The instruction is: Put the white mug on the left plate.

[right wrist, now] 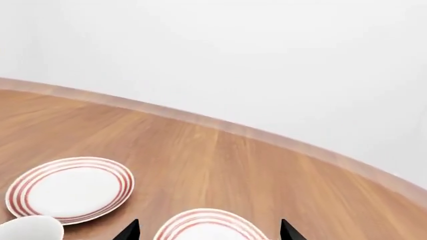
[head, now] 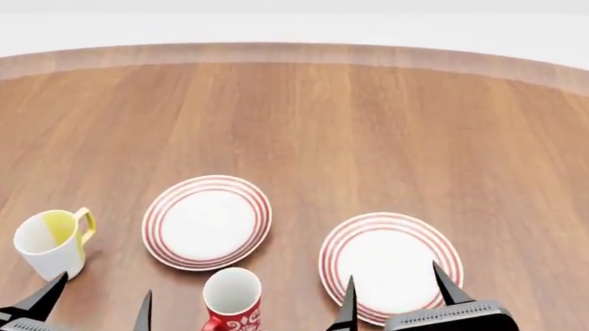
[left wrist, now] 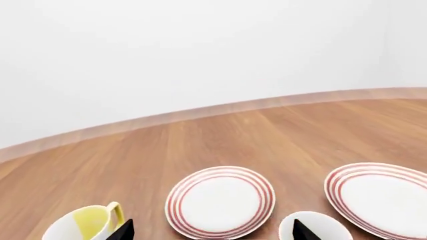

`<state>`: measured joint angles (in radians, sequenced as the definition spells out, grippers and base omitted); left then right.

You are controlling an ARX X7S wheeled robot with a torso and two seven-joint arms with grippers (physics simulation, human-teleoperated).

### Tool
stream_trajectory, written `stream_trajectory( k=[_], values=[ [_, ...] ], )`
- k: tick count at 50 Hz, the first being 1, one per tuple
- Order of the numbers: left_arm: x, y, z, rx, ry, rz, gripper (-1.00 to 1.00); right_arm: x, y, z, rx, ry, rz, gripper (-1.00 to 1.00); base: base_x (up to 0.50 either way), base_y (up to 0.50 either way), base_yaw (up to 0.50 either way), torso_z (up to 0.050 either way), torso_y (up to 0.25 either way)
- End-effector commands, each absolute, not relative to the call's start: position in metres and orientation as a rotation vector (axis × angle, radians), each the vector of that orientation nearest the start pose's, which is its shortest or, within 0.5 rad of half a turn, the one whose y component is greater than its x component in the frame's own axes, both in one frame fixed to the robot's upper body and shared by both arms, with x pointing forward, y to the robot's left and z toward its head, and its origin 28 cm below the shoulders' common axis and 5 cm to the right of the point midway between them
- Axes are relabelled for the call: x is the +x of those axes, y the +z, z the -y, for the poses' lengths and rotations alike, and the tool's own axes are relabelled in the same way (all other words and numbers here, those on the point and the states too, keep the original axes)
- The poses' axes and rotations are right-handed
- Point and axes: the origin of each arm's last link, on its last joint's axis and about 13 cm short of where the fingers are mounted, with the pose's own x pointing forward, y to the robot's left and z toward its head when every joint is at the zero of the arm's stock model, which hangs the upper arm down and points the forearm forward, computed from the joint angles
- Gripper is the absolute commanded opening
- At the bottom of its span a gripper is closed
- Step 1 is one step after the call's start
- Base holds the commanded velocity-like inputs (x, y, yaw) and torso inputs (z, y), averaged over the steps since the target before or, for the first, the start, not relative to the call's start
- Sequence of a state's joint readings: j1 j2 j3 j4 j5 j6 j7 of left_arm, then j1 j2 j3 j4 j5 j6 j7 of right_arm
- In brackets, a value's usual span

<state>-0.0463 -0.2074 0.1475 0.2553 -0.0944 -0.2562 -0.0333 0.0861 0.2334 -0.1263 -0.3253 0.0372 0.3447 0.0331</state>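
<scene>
Counter of brown wood with a curved far edge, seen from the head camera; a pale wall rises behind that edge in both wrist views.

Left plate, white with thin red rings at its rim, lies flat toward the near edge, left of the counter's middle, with nothing on it. Right plate, of the same pattern, lies closer to the near edge and right of the middle, apart from the first.

Yellow-lined mug, white outside with a yellow handle, stands upright toward the left edge, near the left plate but not touching it. Red mug, with white marks and a white interior, stands upright at the near edge, just in front of the left plate and between the two plates.

Left hand is at the near edge with its two dark fingers spread wide and nothing between them; one fingertip sits just in front of the yellow-lined mug. Right hand is likewise spread and empty, its fingertips over the near part of the right plate.

No plain all-white mug shows in any of the three views, so the white mug's place cannot be told.
</scene>
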Motion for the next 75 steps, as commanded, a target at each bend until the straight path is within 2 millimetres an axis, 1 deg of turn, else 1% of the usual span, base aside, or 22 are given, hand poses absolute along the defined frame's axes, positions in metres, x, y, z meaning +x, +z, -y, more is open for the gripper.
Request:
stream_trajectory(
  k=[1, 24, 43, 53, 58, 61, 62, 65, 67, 70, 71, 75],
  values=[
    [0.217, 0.057, -0.22, 0.119, -0.132, 0.022, 1.0, 0.224, 0.077, 0.121, -0.204, 0.094, 0.053, 1.0, 0.27, 0.0, 0.0, 0.0, 0.0],
    [0.216, 0.054, -0.218, 0.124, -0.133, 0.023, 1.0, 0.223, 0.075, 0.121, -0.198, 0.093, 0.057, 1.0, 0.27, 0.0, 0.0, 0.0, 0.0],
    [0.216, 0.053, -0.218, 0.123, -0.136, 0.022, 1.0, 0.223, 0.073, 0.121, -0.195, 0.089, 0.054, 1.0, 0.35, 0.09, 0.0, 0.0, 0.001],
    [0.212, 0.054, -0.218, 0.141, -0.167, 0.037, 1.0, 0.222, 0.073, 0.121, -0.194, 0.089, 0.057, 1.0, 0.0, 0.0, 0.0, 0.0, 0.001],
    [0.206, 0.058, -0.223, 0.18, -0.21, 0.063, 1.0, 0.222, 0.072, 0.123, -0.194, 0.088, 0.055, 1.0, 0.0, 0.0, 0.0, 0.0, 0.0],
    [0.199, 0.057, -0.227, 0.262, -0.236, 0.097, 1.0, 0.222, 0.07, 0.124, -0.193, 0.086, 0.051, 1.0, 0.0, 0.0, 0.0, 0.0, 0.0],
    [0.197, 0.056, -0.229, 0.271, -0.232, 0.079, 1.0, 0.222, 0.07, 0.124, -0.193, 0.084, 0.052, 1.0, 0.0, 0.0, 0.0, 0.0, 0.0],
    [0.189, 0.055, -0.234, 0.241, -0.258, 0.09, 1.0, 0.221, 0.067, 0.124, -0.194, 0.085, 0.047, 1.0, 0.0, 0.0, 0.0, 0.0, 0.0],
    [0.185, 0.057, -0.236, 0.252, -0.277, 0.105, 1.0, 0.221, 0.066, 0.123, -0.197, 0.086, 0.047, 1.0, 0.0, 0.0, 0.0, 0.0, 0.0],
    [0.175, 0.053, -0.243, 0.263, -0.366, 0.123, 1.0, 0.22, 0.068, 0.124, -0.205, 0.083, 0.055, 1.0, 0.0, 0.0, 0.0, 0.0, 0.0],
    [0.176, 0.052, -0.244, 0.253, -0.361, 0.116, 1.0, 0.22, 0.067, 0.124, -0.204, 0.084, 0.053, 1.0, 0.0, 0.0, 0.0, 0.0, 0.0],
    [0.168, 0.052, -0.254, 0.24, -0.39, 0.118, 1.0, 0.219, 0.069, 0.124, -0.201, 0.081, 0.051, 1.0, 0.0, 0.0, 0.0, 0.0, 0.0]
  ],
)
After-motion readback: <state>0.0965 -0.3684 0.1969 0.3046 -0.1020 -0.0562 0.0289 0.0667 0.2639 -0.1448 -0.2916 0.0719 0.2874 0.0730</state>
